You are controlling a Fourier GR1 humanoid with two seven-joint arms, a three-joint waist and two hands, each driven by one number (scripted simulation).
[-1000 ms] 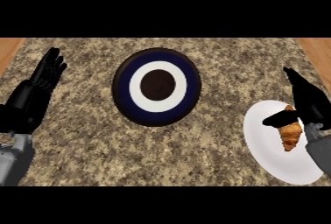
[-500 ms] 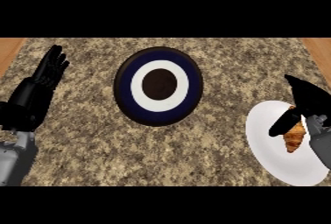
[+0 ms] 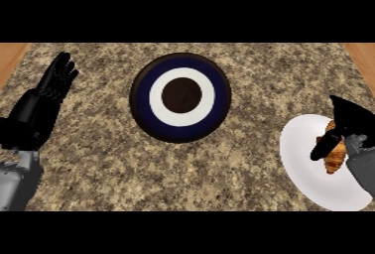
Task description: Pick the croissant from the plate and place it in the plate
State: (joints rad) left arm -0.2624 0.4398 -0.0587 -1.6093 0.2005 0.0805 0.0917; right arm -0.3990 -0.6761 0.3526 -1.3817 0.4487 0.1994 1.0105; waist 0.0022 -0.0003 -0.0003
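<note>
Left hand [image 3: 45, 99] rests open at the desk's [image 3: 110, 163] left edge, fingers straight. Centre: dark plate [image 3: 180, 97] with blue and white rings. Right: croissant [image 3: 336, 155] on white plate [image 3: 311, 168], right hand [image 3: 344, 126] curling fingers around it.

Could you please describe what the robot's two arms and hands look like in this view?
Both arms are plain grey cylindrical forearms ending in matte black hands. The left hand shows long, slim, segmented black fingers above a blocky black wrist; the right hand looks equally black and angular. No cables, markings or sleeves are visible.
</note>
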